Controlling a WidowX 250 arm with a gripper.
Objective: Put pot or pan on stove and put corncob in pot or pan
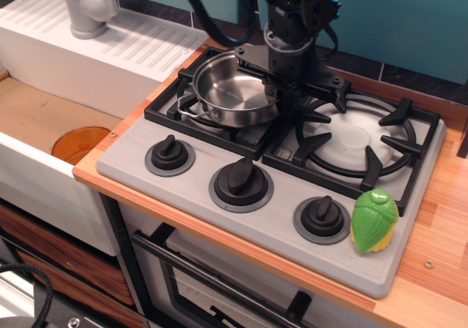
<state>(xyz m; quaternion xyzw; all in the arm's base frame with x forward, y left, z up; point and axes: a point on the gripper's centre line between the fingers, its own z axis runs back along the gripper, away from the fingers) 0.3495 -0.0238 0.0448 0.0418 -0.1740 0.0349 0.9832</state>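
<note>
- Only one view is given, looking down at an angle over the grey two-burner cooktop [219,218] set in a wooden counter [439,218].
- The small stainless-steel pot [232,90] sits over the left burner's black grate [201,123], tilted slightly, with one wire loop handle pointing toward the front left.
- The black gripper [276,87] comes down from above at the pot's right rim. Its fingers appear closed on the rim there, one inside and one outside, but the dark parts blur together, so the exact grip is hard to read.
- The right burner [358,138], with its white disc and black grate, is bare.
- The toy corncob [374,220], green husk over yellow kernels, lies on the cooktop's front right corner, just beside the rightmost knob [322,218] and well apart from the pot.
- Two more black knobs lie along the front: the middle knob [240,184] and the left knob [170,155].
- To the left is a sink basin [44,123] holding an orange dish [80,144] at its near edge.
- A grey faucet [88,6] stands behind it on a white ribbed drainboard [139,43].
</note>
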